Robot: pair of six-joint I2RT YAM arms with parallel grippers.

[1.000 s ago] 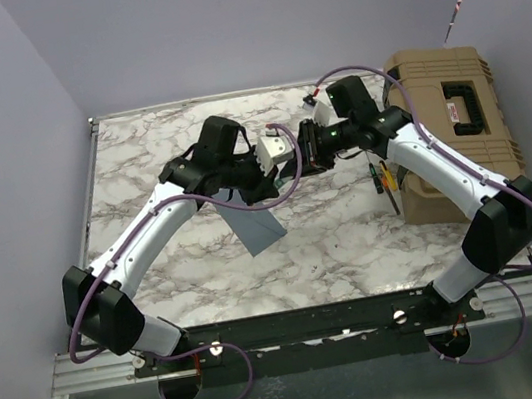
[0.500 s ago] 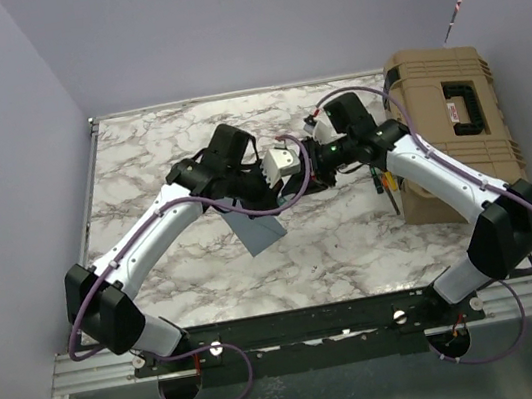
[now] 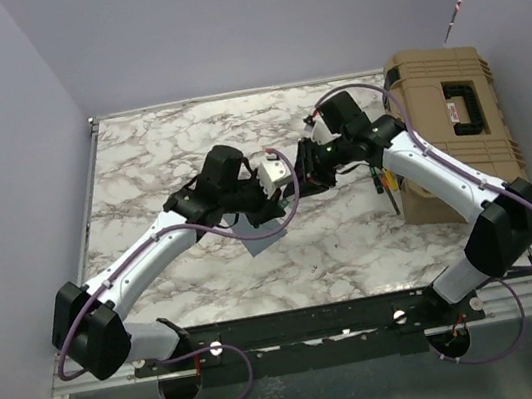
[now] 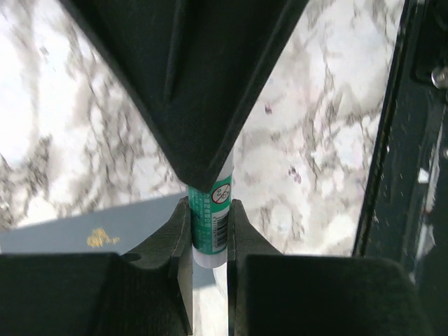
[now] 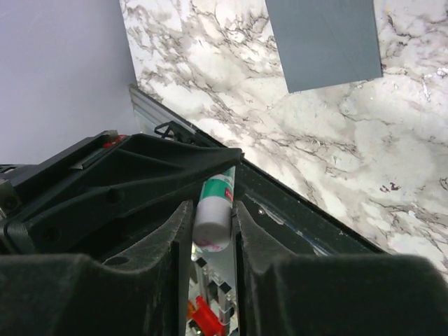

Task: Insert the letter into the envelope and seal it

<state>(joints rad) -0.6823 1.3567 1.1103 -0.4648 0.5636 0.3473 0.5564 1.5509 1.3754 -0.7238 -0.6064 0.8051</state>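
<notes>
Envelope lay flat on marble table, under left wrist; letter not seen. Left gripper pinched glue stick body; right gripper clamped its white end. We judged envelope light, floppy and slippery, best taken by flap edge.

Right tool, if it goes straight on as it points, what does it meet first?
Probably the left tool, gripping the far end of the glue stick it holds.

Holds left arm and right arm bent inward, left end effector facing right end effector, both nearly closed, pinching one glue stick.
</notes>
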